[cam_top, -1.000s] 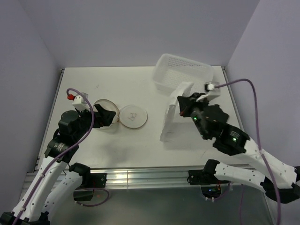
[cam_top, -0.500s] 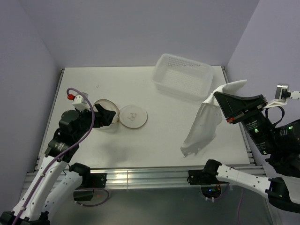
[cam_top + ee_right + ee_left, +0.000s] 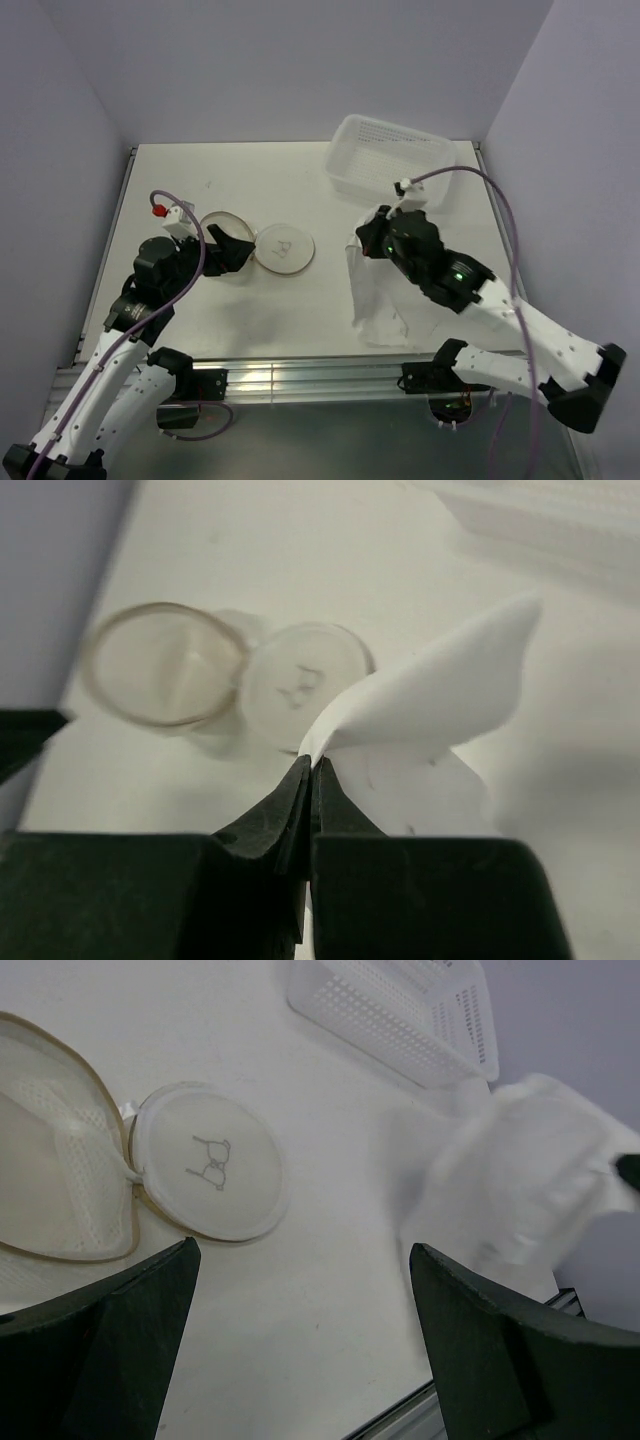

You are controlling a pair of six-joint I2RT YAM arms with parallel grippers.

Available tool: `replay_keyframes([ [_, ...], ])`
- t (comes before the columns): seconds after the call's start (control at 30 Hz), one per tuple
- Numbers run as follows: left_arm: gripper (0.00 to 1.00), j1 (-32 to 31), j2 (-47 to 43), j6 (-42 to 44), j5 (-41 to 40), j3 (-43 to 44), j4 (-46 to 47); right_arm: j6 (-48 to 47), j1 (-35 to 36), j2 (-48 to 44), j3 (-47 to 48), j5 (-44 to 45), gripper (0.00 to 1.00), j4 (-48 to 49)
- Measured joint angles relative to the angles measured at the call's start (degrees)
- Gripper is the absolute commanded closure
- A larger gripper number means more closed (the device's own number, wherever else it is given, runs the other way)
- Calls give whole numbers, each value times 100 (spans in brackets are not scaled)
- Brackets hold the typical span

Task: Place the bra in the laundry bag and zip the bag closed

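The laundry bag (image 3: 222,226) lies open at the left, its mesh drum (image 3: 50,1190) joined to a disc lid (image 3: 285,250) with a small bra icon (image 3: 210,1160). My left gripper (image 3: 228,254) is open and empty, right at the drum's near rim. My right gripper (image 3: 368,240) is shut on a corner of the white bra (image 3: 375,300), which hangs down to the table right of the lid. In the right wrist view the closed fingertips (image 3: 312,765) pinch the bra (image 3: 440,700), with the bag (image 3: 160,675) and lid (image 3: 305,685) beyond. The bra shows blurred in the left wrist view (image 3: 520,1180).
A rigid white perforated basket (image 3: 392,165) stands at the back right and shows in the left wrist view (image 3: 400,1010) and the right wrist view (image 3: 540,520). The table's metal front rail (image 3: 300,378) runs along the near edge.
My right arm has swung from the far right edge back towards the middle, carrying the bra, whose lower end now reaches the table. The left arm has barely moved.
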Motion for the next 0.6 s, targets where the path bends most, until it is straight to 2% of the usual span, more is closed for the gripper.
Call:
replay_keyframes([
  [0.17,8,0,186,-140,129,-160,151,63,-848,1696,-304,-162,100,695],
  [0.33,8,0,319,-229,149,-164,319,13,-1228,3309,205,-140,100,1209],
  [0.43,7,-2,319,-299,170,-227,549,-42,-1434,3971,573,-144,100,1497],
  [0.6,8,-52,529,-527,232,-389,1010,-326,-1709,4542,1110,-33,100,1617],
])
